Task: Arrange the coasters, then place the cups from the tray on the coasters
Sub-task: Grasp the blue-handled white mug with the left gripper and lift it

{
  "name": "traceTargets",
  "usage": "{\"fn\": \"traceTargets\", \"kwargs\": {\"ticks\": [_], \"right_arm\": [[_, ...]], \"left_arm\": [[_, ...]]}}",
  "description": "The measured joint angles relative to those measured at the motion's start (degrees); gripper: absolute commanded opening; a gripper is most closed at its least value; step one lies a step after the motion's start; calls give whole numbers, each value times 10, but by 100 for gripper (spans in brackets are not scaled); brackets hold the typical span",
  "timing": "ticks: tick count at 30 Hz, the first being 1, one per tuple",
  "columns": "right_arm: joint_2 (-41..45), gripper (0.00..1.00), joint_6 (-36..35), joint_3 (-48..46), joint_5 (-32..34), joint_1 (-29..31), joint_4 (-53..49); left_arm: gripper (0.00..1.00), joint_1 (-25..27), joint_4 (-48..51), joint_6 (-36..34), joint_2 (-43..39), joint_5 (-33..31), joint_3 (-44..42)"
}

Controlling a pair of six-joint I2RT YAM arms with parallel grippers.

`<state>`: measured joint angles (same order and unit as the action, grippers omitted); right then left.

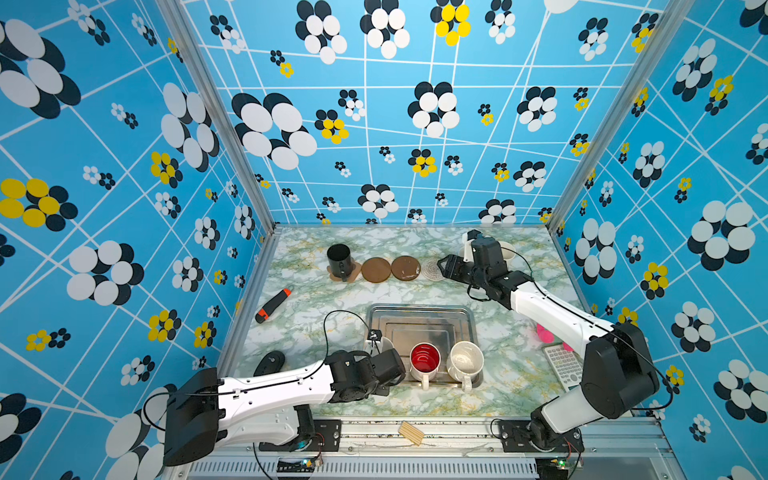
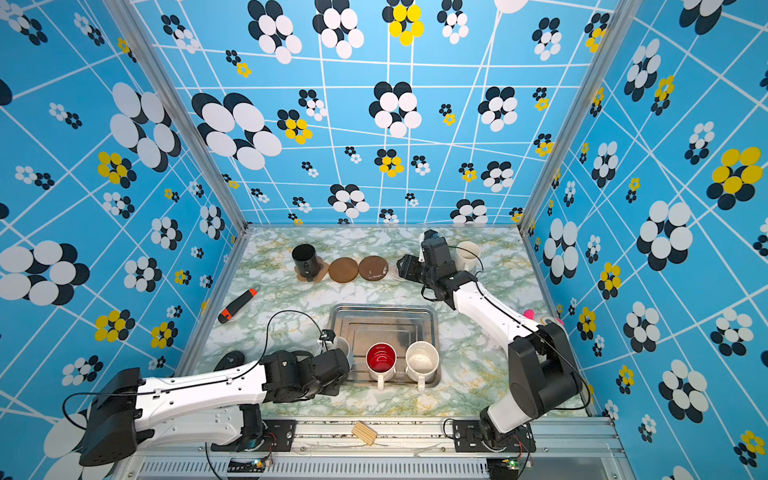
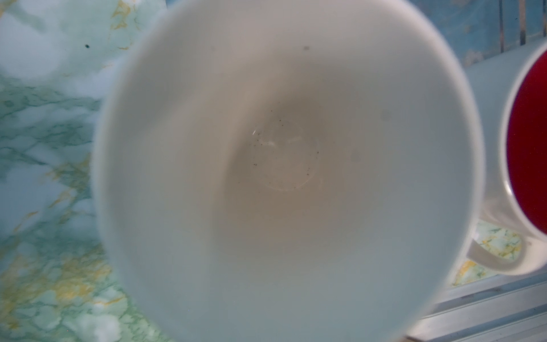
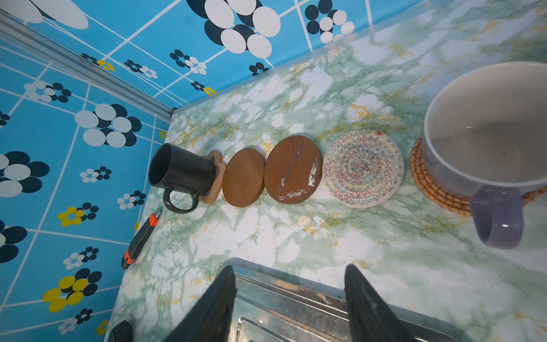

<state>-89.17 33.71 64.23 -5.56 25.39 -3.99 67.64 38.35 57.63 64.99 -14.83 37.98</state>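
**Top views:** left tool [image 1: 379, 352] closed, directly over the pale cup [image 1: 388, 344] at the tray's [image 1: 419, 326] corner; a grip cannot be confirmed.
**Left wrist:** that cup's mouth fills the frame, with the red-lined cup [image 3: 529, 148] beside it.
**Right wrist:** right tool [image 4: 290, 268] open and empty; bare worktop [image 4: 296, 231] ahead, coasters [image 4: 293, 170] beyond.

White link shells with small holes cover the left arm [image 1: 274, 384] and right arm [image 1: 548, 311]; joints are black. Thin black cables loop behind the right gripper [image 4: 290, 268], whose fingers [image 4: 219, 299] are black wedges.
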Motion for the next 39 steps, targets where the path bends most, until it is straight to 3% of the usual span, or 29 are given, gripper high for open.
{"fn": "traceTargets", "kwargs": {"ticks": [24, 39], "right_arm": [[0, 61, 0, 0, -6, 0, 0], [1, 61, 0, 28, -11, 0, -23]], "left_arm": [[0, 8, 65, 4, 14, -52, 50], [0, -11, 119, -26, 18, -101, 140]]}}
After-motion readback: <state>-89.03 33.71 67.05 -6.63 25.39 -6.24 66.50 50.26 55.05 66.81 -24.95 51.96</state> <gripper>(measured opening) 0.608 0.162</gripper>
